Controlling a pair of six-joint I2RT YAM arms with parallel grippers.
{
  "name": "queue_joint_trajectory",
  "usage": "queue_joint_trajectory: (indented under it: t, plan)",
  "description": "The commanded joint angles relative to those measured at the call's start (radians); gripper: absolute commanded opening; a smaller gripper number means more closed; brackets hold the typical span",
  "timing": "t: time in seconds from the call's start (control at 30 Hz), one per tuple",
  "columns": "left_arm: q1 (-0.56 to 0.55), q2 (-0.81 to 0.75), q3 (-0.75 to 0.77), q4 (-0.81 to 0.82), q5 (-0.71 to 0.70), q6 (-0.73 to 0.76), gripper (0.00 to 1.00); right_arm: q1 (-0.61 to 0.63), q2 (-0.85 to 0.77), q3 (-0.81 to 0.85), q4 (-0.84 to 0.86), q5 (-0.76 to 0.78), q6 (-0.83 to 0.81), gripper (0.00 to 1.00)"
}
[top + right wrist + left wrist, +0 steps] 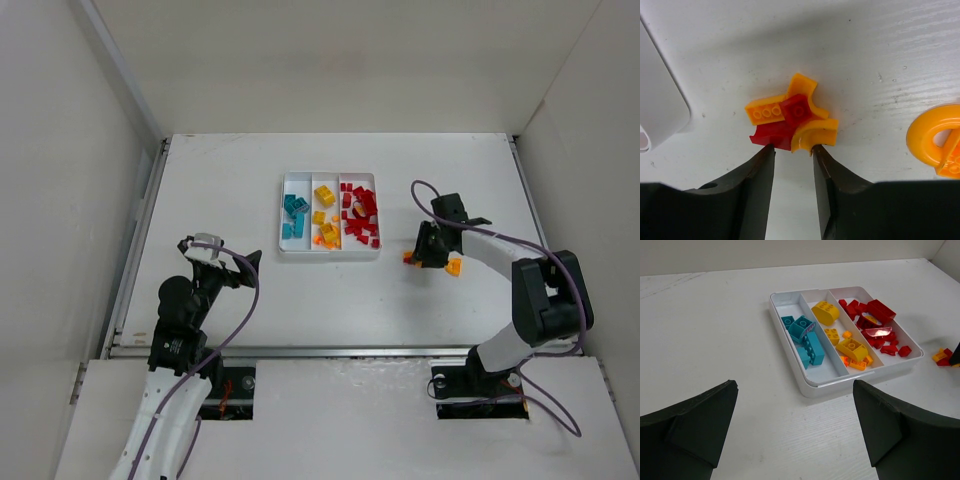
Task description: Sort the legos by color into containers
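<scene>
I'm seeing bright, even, diffuse light in all three views. The lego clump (790,122) is casting only a soft shadow on the white table (880,50); a glossy red lego (877,332) is catching glare.

The left arm (172,335) stood folded over its base, and the left end effector (238,264) was held low and pointed forward and to the right. Its fingers (692,425) were spread wide with nothing between them. The right arm (540,295) bent at the elbow and reached to the left. The right end effector (428,252) was tipped steeply downward, its fingers (757,192) drawn near each other with the edge of the lego clump in the narrow gap between them.
</scene>
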Motion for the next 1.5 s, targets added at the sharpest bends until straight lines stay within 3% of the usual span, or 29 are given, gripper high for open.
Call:
queue_joint_trajectory:
  t: [0.0,0.13,0.3,0.63,0.7,0.8,0.97,1.1,1.23,1.43,1.47]
  plan:
    - [0.002,-0.003,-0.006,0.051,0.008,0.003,0.99,0.011,0.007,0.013,-0.010,0.057,-0.011,0.41]
    - [0.002,-0.003,-0.006,0.051,0.008,0.003,0.99,0.011,-0.003,0.013,-0.038,0.112,-0.020,0.41]
    - [0.002,-0.003,-0.006,0.051,0.008,0.003,0.99,0.011,-0.033,0.013,-0.058,0.137,-0.038,0.21]
    - [0.002,-0.003,-0.006,0.051,0.008,0.003,0.99,0.011,-0.055,0.022,-0.058,0.137,-0.060,0.00]
    - [0.002,-0.003,-0.006,0.051,0.008,0.003,0.99,0.011,-0.072,0.022,-0.086,0.149,-0.060,0.00]
    - [0.002,-0.003,-0.006,0.051,0.008,0.003,0.99,0.051,-0.121,0.070,-0.119,0.245,-0.069,0.00]
    - [0.002,-0.003,-0.006,0.051,0.008,0.003,0.99,0.288,-0.161,0.231,-0.176,0.368,-0.115,0.00]
    - [0.002,0.006,-0.015,0.051,0.008,0.003,0.99,0.452,-0.059,0.373,-0.109,0.318,-0.170,0.00]
    - [0.002,0.006,-0.015,0.051,-0.003,0.003,0.99,0.476,0.124,0.511,-0.003,0.097,-0.211,0.00]
    - [0.002,0.006,-0.015,0.051,-0.003,0.003,0.99,0.485,0.409,0.816,-0.052,0.077,-0.245,0.00]
    - [0.002,0.006,-0.015,0.051,-0.003,0.003,0.99,0.485,0.434,0.847,-0.052,0.077,-0.256,0.04]
